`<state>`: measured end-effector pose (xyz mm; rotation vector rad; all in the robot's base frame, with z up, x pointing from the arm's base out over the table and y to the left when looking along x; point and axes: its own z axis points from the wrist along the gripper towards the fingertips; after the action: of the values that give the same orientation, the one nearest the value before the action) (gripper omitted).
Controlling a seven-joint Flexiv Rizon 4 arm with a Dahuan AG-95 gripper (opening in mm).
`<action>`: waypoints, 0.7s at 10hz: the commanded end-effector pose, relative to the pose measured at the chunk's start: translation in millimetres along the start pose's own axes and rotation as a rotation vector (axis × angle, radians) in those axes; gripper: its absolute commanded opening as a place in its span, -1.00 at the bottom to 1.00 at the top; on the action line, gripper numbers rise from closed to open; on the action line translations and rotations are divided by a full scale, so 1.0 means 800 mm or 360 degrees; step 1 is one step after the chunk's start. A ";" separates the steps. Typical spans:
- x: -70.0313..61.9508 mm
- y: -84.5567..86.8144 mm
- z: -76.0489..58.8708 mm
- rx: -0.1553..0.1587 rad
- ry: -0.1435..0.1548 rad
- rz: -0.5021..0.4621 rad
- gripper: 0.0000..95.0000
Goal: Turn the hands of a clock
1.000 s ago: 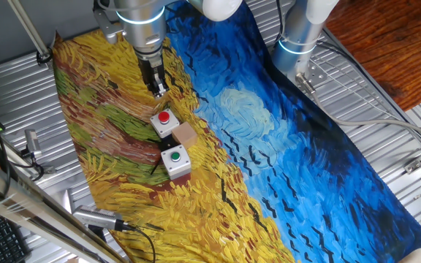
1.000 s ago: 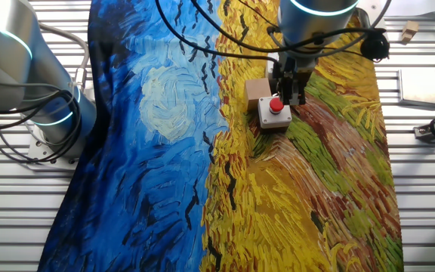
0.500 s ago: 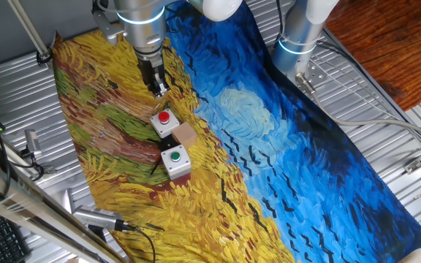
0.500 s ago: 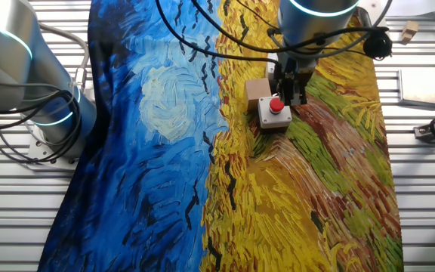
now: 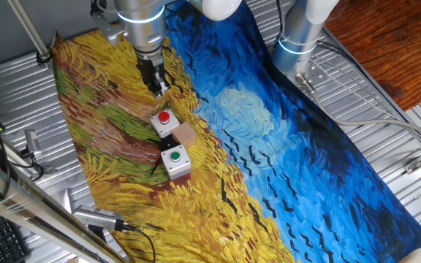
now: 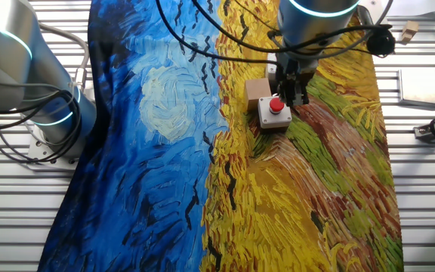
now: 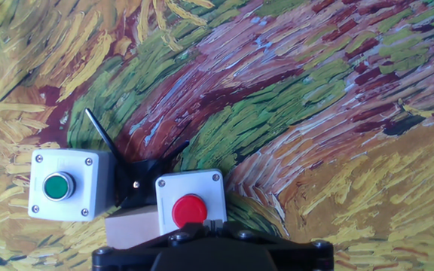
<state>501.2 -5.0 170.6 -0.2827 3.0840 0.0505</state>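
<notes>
No clock face or clock hands show in any view. My gripper (image 5: 158,90) hangs shut and empty just above and behind a grey box with a red button (image 5: 165,120); it shows in the other fixed view (image 6: 291,97) too. In the hand view its fingertips (image 7: 215,223) are pressed together at the bottom edge, over the red-button box (image 7: 191,202). A black clamp-like part (image 7: 136,184) with a thin black rod lies between that box and a green-button box (image 7: 65,184).
A small wooden block (image 5: 186,134) sits against the red-button box, with the green-button box (image 5: 175,161) in front. All rest on a painted cloth (image 5: 283,146) over a slatted metal table. A second arm's base (image 5: 298,44) stands at the back right.
The gripper has stayed still above the red-button box. The boxes and block have not moved.
</notes>
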 end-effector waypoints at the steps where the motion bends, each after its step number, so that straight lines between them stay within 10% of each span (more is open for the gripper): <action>1: 0.001 -0.001 0.001 -0.0023 -0.0025 -0.0170 -1.00; 7: -0.011 0.002 0.002 -0.0041 0.0018 -0.0307 -1.00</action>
<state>508.6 -2.2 170.7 -0.5965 3.0500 0.0780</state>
